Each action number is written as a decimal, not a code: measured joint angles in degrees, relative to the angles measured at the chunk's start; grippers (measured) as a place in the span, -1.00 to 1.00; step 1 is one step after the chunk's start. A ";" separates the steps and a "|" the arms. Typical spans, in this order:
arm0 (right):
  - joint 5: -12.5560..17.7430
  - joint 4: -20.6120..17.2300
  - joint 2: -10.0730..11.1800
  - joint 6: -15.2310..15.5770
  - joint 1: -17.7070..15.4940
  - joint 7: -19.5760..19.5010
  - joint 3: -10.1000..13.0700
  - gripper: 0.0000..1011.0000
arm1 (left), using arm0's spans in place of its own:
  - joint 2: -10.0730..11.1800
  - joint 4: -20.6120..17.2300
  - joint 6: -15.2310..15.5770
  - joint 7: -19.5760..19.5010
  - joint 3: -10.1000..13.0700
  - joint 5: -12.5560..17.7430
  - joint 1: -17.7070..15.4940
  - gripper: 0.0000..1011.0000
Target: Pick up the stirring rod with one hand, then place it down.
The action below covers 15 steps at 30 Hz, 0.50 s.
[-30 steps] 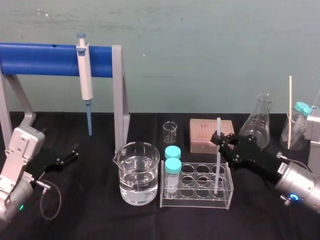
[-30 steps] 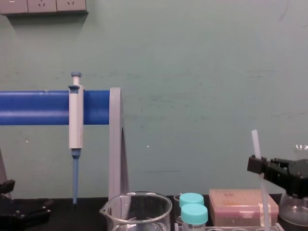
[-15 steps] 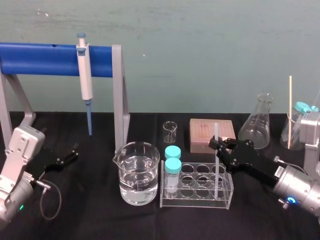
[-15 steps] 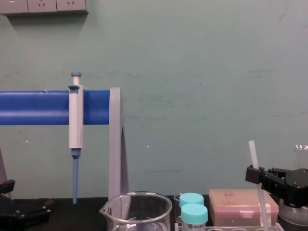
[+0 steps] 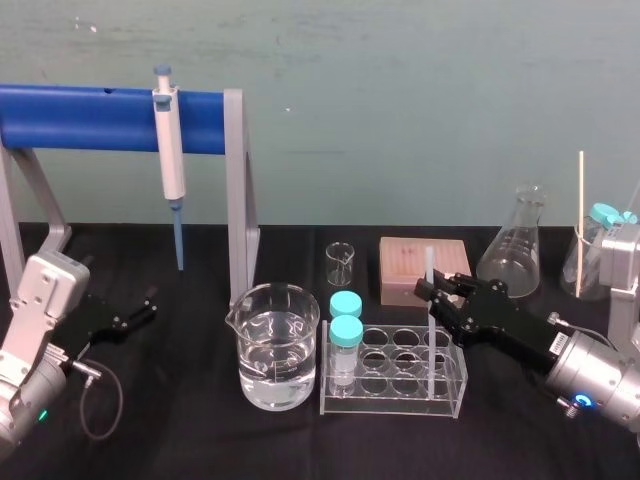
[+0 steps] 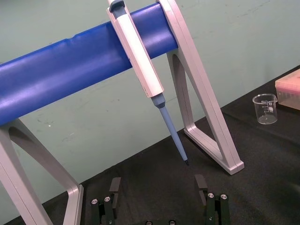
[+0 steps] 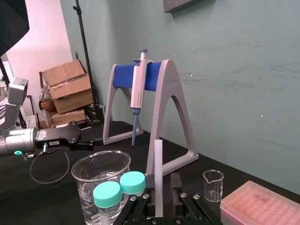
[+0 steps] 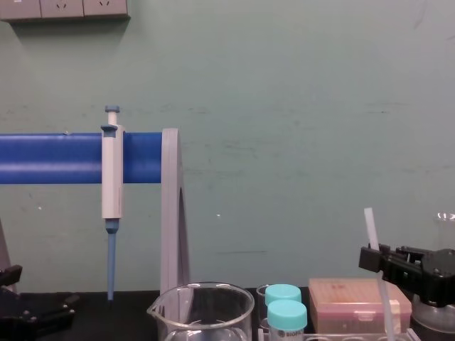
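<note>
Lower than a second ago, the stirring rod [image 5: 431,340] has sunk with the right gripper [image 5: 432,290], which has also drifted slightly toward the robot's left. Its black fingers [image 7: 174,185] are opening around the rod [image 7: 158,164] a little below the upper end. The rod stands nearly upright — long axis vertical, flat top pointing up and tipped a touch to the robot's left in the chest view [image 8: 370,227]. Its lower end sits inside the right-hand column of the clear tube rack [image 5: 390,405].

Two teal-capped vials [image 5: 346,330] occupy the rack's left end, with a water-filled beaker [image 5: 279,345] just beside them. A pink tip box [image 5: 424,268] and a flask [image 5: 513,245] stand behind. The left gripper [image 5: 140,310] rests at the far left — fingers [image 6: 115,187] spread wide.
</note>
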 joint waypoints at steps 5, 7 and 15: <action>0.02 -0.02 0.02 0.00 -0.01 0.00 0.02 -0.34 | 0.00 0.00 0.00 0.00 0.00 0.00 0.00 0.98; 0.03 -0.03 0.03 0.00 -0.01 0.00 0.03 -0.18 | 0.00 0.00 0.00 0.00 0.00 0.00 0.00 0.98; 0.06 -0.08 0.05 0.00 -0.01 0.00 0.03 0.30 | 0.00 0.00 0.00 0.00 0.00 0.00 0.00 0.98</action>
